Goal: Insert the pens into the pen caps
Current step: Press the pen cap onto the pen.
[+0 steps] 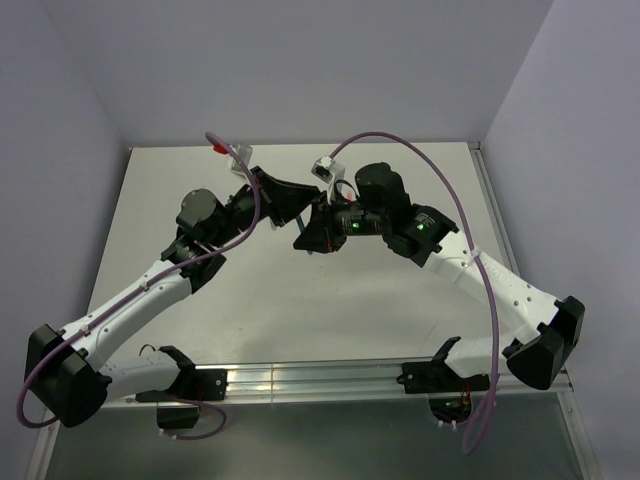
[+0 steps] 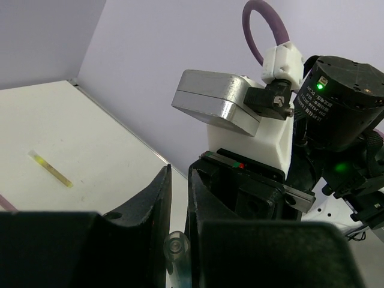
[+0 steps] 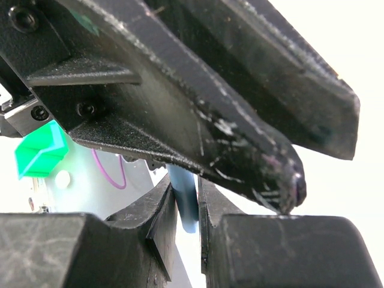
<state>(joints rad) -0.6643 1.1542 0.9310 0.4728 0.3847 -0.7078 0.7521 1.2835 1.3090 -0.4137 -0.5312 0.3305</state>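
Observation:
My two grippers meet above the middle of the table [image 1: 200,200]. The left gripper [image 1: 305,200] [image 2: 180,174] is shut on a pale translucent pen cap [image 2: 176,249], which sits deep between its jaws with its round end facing outward. The right gripper [image 1: 310,235] [image 3: 186,183] is shut on a blue pen [image 3: 185,210], whose upper part runs behind the left gripper's fingers [image 3: 228,120] just above. In the left wrist view the right gripper's black body [image 2: 246,198] is right in front of the left fingertips. A yellow pen [image 2: 51,168] lies on the table.
Purple cables [image 1: 470,230] loop over both arms. An aluminium rail [image 1: 320,378] runs along the near edge between the arm bases. Walls close the table at the back and on both sides. A green block [image 3: 39,150] shows at the left of the right wrist view.

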